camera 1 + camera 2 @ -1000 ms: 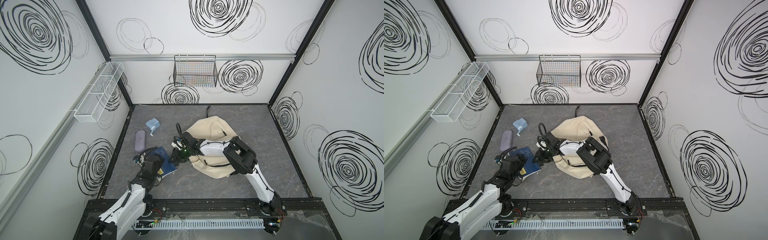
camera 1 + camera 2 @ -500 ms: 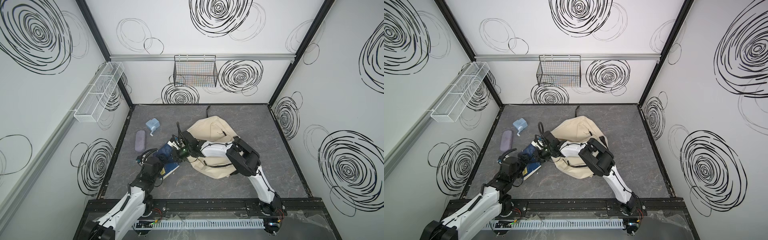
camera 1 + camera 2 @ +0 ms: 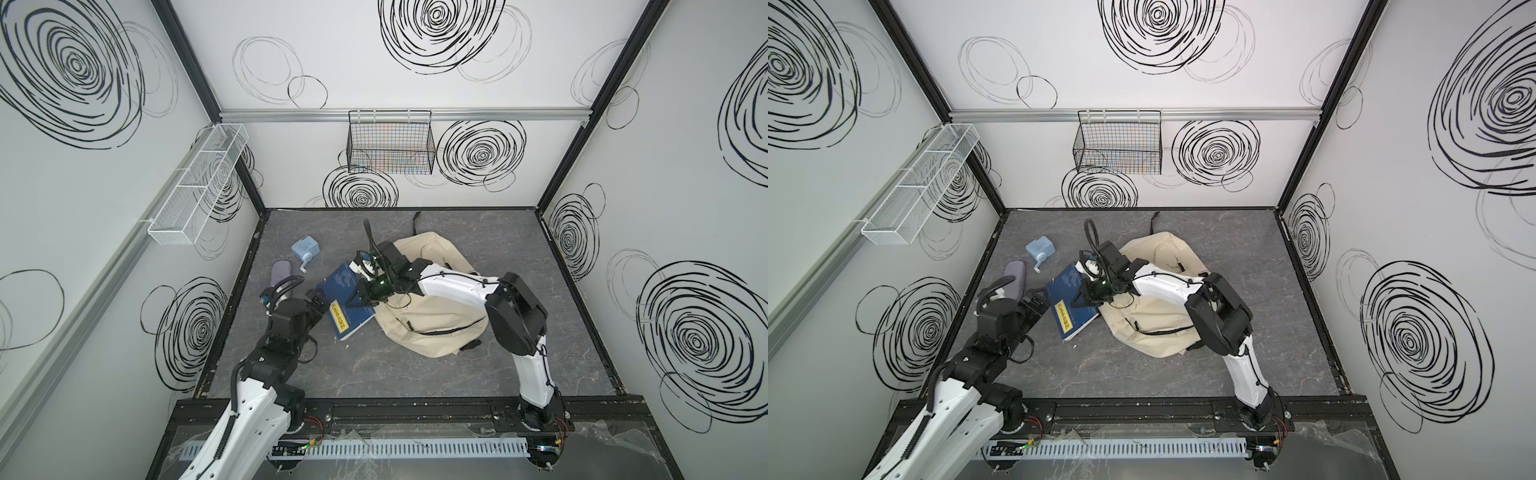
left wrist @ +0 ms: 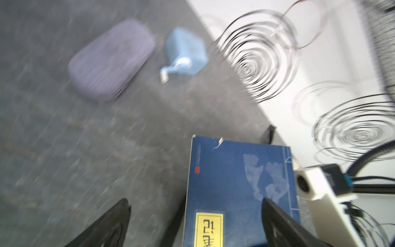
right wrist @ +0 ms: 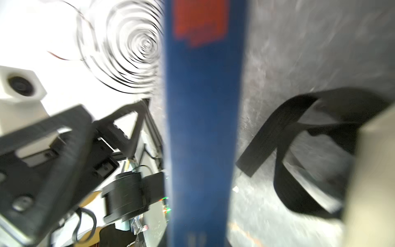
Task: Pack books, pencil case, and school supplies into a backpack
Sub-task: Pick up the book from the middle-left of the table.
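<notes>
A navy blue book (image 3: 341, 286) (image 3: 1068, 296) with a yellow label strip is tilted up off the floor, just left of the cream backpack (image 3: 432, 332) (image 3: 1154, 332). My right gripper (image 3: 362, 297) (image 3: 1087, 297) is shut on the book's backpack-side edge; the right wrist view shows the cover (image 5: 203, 128) edge-on between the jaws. My left gripper (image 3: 318, 300) (image 3: 1039, 302) (image 4: 195, 213) stands open at the book's other edge, one finger over the cover (image 4: 230, 181), one over the floor. Further back lie the purple pencil case (image 3: 281, 272) (image 4: 111, 59) and the light blue sharpener (image 3: 305, 249) (image 4: 186, 53).
A black backpack strap (image 5: 299, 139) loops on the floor close to the held book. A black wire basket (image 3: 390, 145) hangs on the back wall and a white mesh shelf (image 3: 199, 187) on the left wall. The grey floor ends at black frame rails.
My right gripper has closed on the navy book. The book has come out from under my left gripper, risen at one edge and shifted toward the backpack. My left gripper stays open.
</notes>
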Robot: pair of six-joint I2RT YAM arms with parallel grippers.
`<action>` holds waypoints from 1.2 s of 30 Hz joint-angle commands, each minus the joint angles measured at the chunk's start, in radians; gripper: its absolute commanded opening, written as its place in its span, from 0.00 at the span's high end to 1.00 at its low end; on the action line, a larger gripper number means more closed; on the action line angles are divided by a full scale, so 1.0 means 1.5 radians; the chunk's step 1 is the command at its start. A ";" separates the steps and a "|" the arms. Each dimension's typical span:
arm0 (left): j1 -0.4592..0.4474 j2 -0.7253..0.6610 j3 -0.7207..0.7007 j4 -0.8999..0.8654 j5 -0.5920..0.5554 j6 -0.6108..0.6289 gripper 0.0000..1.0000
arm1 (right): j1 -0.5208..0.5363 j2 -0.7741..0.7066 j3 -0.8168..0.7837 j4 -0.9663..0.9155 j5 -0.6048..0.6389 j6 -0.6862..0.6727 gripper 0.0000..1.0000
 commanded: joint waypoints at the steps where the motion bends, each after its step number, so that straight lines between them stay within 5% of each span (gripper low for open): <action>1: 0.005 0.028 0.100 0.083 0.046 0.163 0.01 | -0.080 -0.116 -0.022 -0.008 -0.038 -0.034 1.00; 6: -0.007 0.134 0.248 0.165 0.312 0.265 0.02 | -0.208 -0.256 -0.098 0.049 -0.148 -0.034 1.00; 9: -0.033 0.191 0.301 0.208 0.487 0.272 0.03 | -0.277 -0.337 -0.142 0.112 -0.209 -0.015 1.00; 13: -0.091 0.225 0.308 0.305 0.628 0.239 0.04 | -0.329 -0.417 -0.186 0.209 -0.272 0.035 1.00; 18: -0.129 0.231 0.264 0.477 0.705 0.144 0.04 | -0.326 -0.465 -0.224 0.277 -0.323 0.051 1.00; 29: -0.163 0.263 0.284 0.501 0.764 0.120 0.00 | -0.272 -0.525 -0.263 0.308 -0.355 0.031 1.00; 36: -0.174 0.268 0.308 0.508 0.780 0.113 0.20 | -0.230 -0.522 -0.250 0.276 -0.370 -0.004 1.00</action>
